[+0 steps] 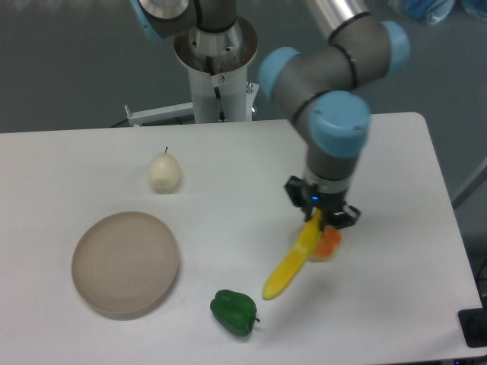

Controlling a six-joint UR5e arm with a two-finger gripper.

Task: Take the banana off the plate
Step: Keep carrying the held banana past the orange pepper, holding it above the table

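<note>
One pincer [319, 217] clamps banana [293, 260] top; orange item [329, 245] mostly hidden behind.

White counter [228, 175] with rounded corners is filling most of the shot, dark gray floor [68, 61] showing past its far edge, and something light blue [426, 9] is peeking in beyond the far right corner.

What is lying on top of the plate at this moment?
Nothing: the plate shows bare inside. The banana hangs from the gripper, partly covering an orange item.
</note>
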